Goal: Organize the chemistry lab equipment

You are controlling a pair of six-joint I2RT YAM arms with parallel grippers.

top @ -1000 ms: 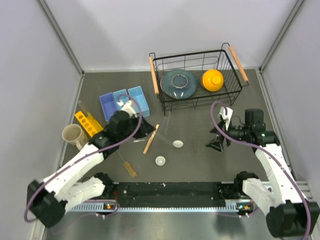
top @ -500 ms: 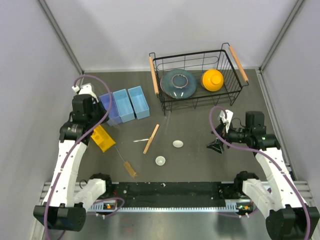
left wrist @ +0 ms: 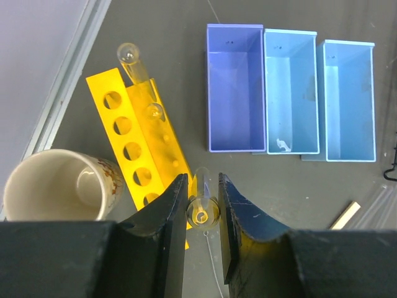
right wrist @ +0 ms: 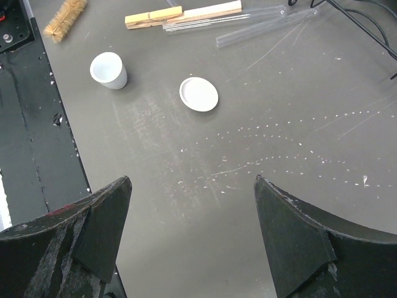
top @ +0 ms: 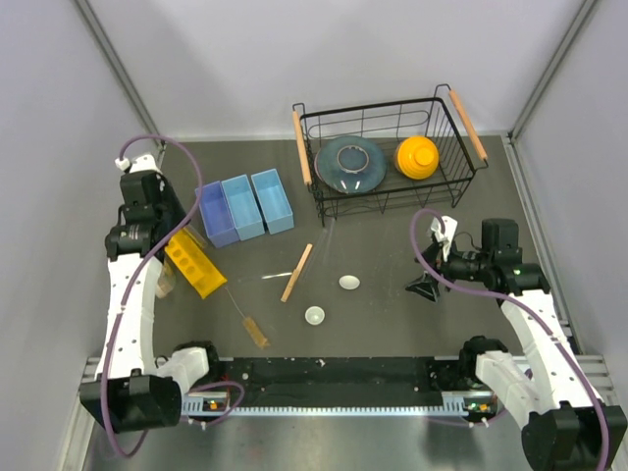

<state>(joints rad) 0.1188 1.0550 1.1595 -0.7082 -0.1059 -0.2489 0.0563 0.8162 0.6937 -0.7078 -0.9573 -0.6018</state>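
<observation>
Nearest the arm bases, the wire brush lies flat on the bench, with its amber bristles toward the near edge. Just beyond it stands a small white cup, and a white disc lies near the cup but apart from it. The wooden stick lies slantwise at mid-bench, with the clear rods just beside it. The right end effector hangs over bare bench to the right of these items, jaws wide apart and holding nothing. On the left, the left end effector is clamped on a clear glass tube, seen end-on between the jaws above the near end of the yellow rack. A mug sits just beside the rack. Farther off, three bins stand side by side, and farthest is the wire basket, holding a plate and a yellow bowl. Assessment: the tube and rods are light, stiff, smooth and breakable, so they call for gentle pressure across the shaft. The stick is best taken at its middle and the cup by its wall. The thin disc looks hardest to pinch off the surface.
</observation>
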